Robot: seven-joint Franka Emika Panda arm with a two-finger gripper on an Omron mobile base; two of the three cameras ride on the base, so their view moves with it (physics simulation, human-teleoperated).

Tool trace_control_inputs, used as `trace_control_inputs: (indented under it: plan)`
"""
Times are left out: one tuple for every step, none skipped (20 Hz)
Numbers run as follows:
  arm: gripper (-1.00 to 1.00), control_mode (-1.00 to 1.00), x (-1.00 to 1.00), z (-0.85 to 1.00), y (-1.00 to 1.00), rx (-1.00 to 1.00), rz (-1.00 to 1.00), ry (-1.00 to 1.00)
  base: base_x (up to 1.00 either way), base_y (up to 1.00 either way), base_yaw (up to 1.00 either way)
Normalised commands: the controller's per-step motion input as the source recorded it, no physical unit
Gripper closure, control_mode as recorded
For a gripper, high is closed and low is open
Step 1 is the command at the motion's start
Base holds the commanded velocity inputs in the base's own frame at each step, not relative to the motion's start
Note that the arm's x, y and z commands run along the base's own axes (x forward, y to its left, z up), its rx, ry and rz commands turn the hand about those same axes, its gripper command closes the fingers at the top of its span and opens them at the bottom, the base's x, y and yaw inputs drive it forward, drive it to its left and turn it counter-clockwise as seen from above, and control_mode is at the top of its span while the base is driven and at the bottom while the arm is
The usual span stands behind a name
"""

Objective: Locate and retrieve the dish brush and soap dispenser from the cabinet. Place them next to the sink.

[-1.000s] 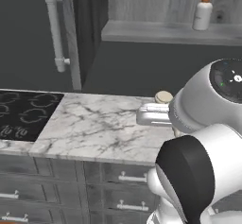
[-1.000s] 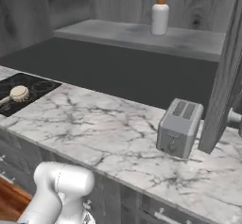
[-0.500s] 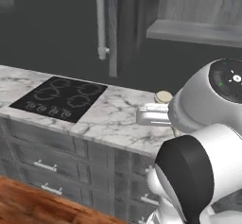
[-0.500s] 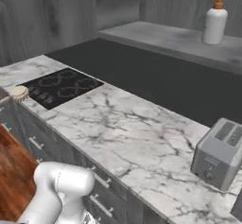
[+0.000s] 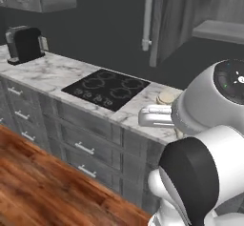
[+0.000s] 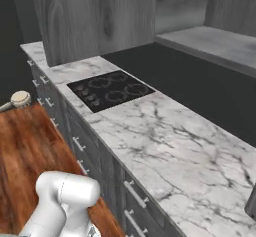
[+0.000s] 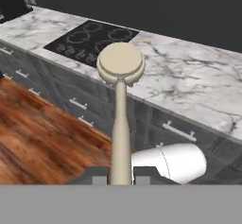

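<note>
The two-finger gripper (image 7: 120, 179) is clamped on the thin wooden handle of the small tan dish brush (image 7: 121, 95), whose round pale head points away from the fingers. Beyond that head lies the white marble counter (image 7: 189, 81) with the black ring-marked stovetop (image 7: 90, 41); grey drawers (image 7: 85, 105) and wood floor (image 7: 42, 142) sit below. The grey wood-grain cabinet's shelf (image 6: 215, 43), holding the white soap dispenser, now out of view, is well apart.
</note>
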Motion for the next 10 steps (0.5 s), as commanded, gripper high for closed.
trace_control_inputs:
  plan:
    - [1.00, 1.00, 0.00, 0.00, 0.00, 0.00, 0.00, 0.00, -0.09, 0.49, 0.44]
    - [1.00, 1.00, 0.00, 0.00, 0.00, 0.00, 0.00, 0.00, -0.12, 0.44, 0.46]
    - [1.00, 1.00, 0.00, 0.00, 0.00, 0.00, 0.00, 0.00, -0.10, 0.39, 0.48]
    - [1.00, 1.00, 0.00, 0.00, 0.00, 0.00, 0.00, 0.00, -0.09, 0.34, 0.49]
    - [1.00, 1.00, 0.00, 0.00, 0.00, 0.00, 0.00, 0.00, -0.09, 0.34, 0.49]
    - [1.00, 1.00, 0.00, 0.00, 0.00, 0.00, 0.00, 0.00, -0.10, 0.35, 0.48]
    - [1.00, 1.00, 0.00, 0.00, 0.00, 0.00, 0.00, 0.00, -0.11, 0.36, 0.47]
    - [1.00, 1.00, 0.00, 0.00, 0.00, 0.00, 0.00, 0.00, -0.11, 0.37, 0.47]
    - [1.00, 1.00, 0.00, 0.00, 0.00, 0.00, 0.00, 0.00, -0.12, 0.37, 0.47]
    - [1.00, 1.00, 0.00, 0.00, 0.00, 0.00, 0.00, 0.00, -0.13, 0.39, 0.47]
